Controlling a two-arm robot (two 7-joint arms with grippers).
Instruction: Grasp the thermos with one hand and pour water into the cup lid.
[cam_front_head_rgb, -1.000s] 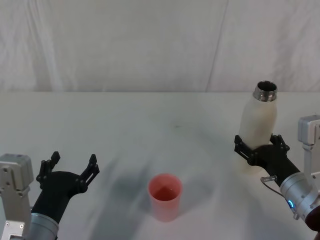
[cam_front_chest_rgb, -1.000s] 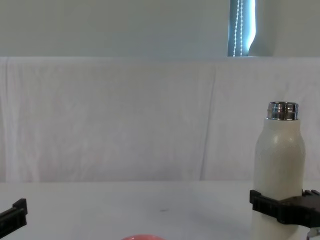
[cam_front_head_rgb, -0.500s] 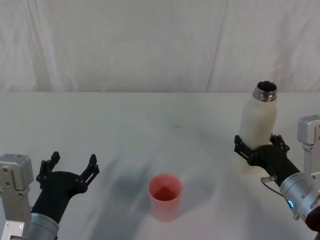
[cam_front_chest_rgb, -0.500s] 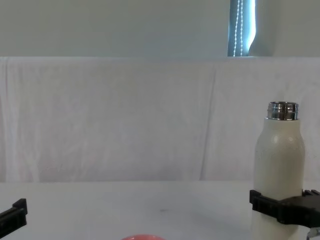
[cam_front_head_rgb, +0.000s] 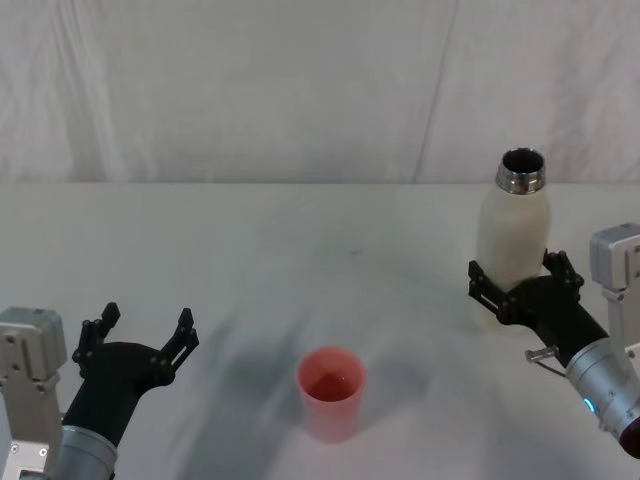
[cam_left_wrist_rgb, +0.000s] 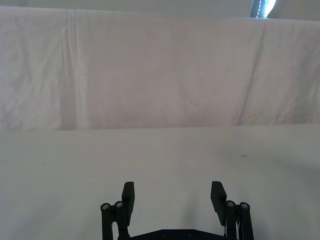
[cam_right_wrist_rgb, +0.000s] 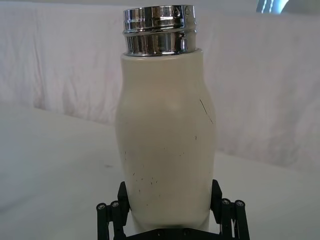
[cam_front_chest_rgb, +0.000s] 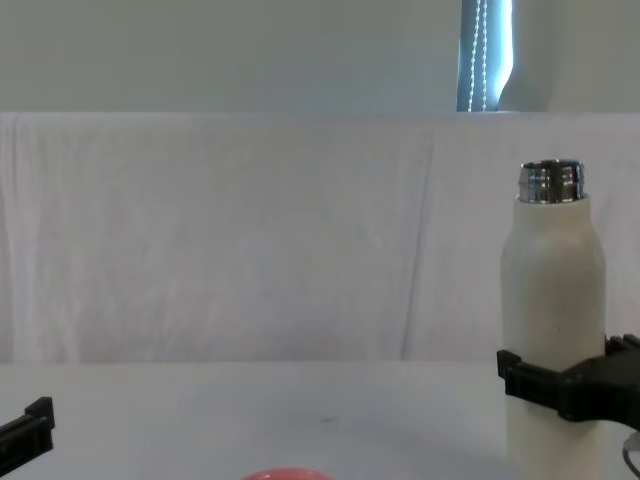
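- The right gripper (cam_front_head_rgb: 517, 288) has its jaws clamped on the lower body of the thermos (cam_front_head_rgb: 512, 245), at the right side of the bench (cam_front_head_rgb: 300, 260).
- The thermos stands upright with its steel neck open at the top; the right wrist view shows a black finger (cam_right_wrist_rgb: 123, 200) pressed to each side of its cream body.
- The cup lid (cam_front_head_rgb: 330, 392), pink-red and upright, sits near the middle front of the bench, well apart from the thermos.
- The left gripper (cam_front_head_rgb: 140, 342) rests at the front left, jaws wide and holding nothing.
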